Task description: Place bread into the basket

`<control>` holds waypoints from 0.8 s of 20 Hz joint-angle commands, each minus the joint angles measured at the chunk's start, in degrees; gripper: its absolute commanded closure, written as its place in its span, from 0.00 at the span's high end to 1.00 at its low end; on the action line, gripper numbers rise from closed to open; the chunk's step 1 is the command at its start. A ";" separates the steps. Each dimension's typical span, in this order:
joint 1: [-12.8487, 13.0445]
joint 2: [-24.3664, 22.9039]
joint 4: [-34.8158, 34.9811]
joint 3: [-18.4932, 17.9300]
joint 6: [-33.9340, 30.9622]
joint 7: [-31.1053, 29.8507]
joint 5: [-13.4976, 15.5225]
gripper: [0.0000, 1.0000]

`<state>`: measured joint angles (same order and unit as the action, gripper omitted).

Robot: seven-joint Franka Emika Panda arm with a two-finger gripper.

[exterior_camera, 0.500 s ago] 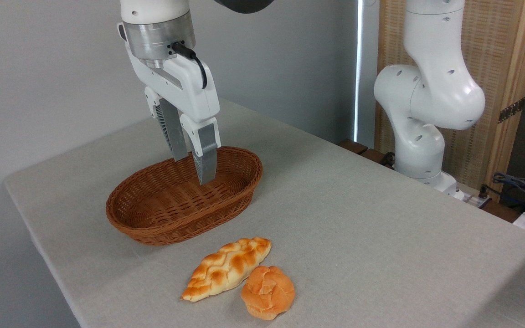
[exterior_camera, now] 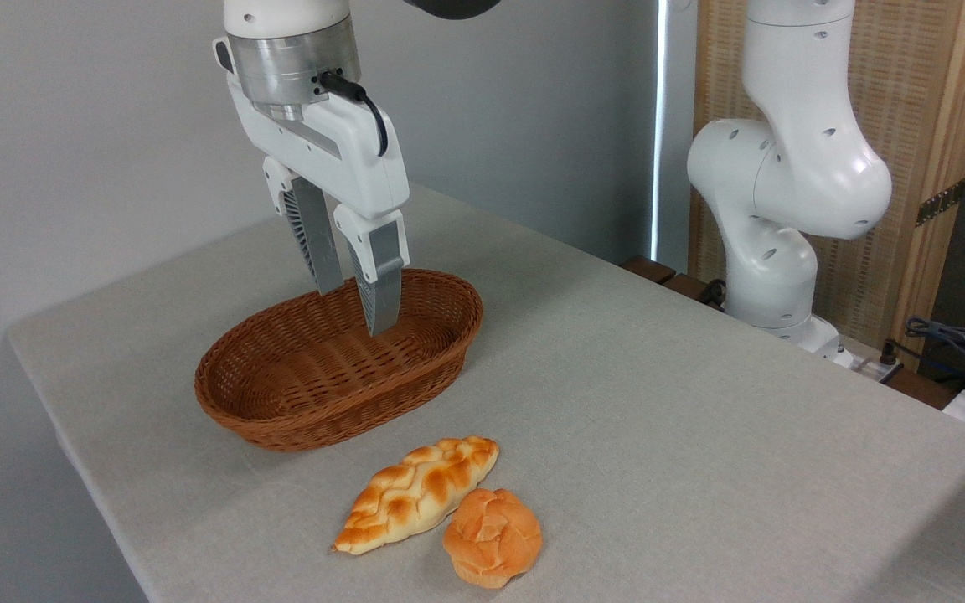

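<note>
The bread [exterior_camera: 417, 494] lies flat on the table [exterior_camera: 700, 435], near the front edge and well apart from the basket [exterior_camera: 327, 368], which sits farther back and to the left. A small round bun [exterior_camera: 492, 536] lies just beside the loaf on its right, touching or nearly touching its lower flank — allow for this when you plan the approach.

Treat the loaf as light and probably soft. Its braided crust looks glossy, so expect a little slip, and expect dents if you squeeze hard. Take hold across the widest part, near the middle of its length, with the fingers closing across the short axis. Avoid the pointed ends: they offer little to grip and the loaf would likely swing. Place the finger on the bun side with care, since the gap there is slight.

The gripper [exterior_camera: 353, 306] hangs above the far half of the basket, pointing down with a slight tilt, fingertips well above the rim. Its fingers stand fully open and hold nothing. You must bring it forward and to the right, then lower it over the loaf.
</note>
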<state>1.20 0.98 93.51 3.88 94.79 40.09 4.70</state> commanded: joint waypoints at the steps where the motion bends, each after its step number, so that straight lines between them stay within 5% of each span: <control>1: 0.12 -0.89 0.71 -0.45 0.40 0.16 0.22 1.00; 9: -0.23 -1.32 2.20 -0.45 3.02 -0.28 0.22 1.00; 16: -1.98 -6.06 14.22 -1.24 14.08 1.47 0.48 1.00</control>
<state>0.59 -0.43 98.97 3.44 101.87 40.10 4.70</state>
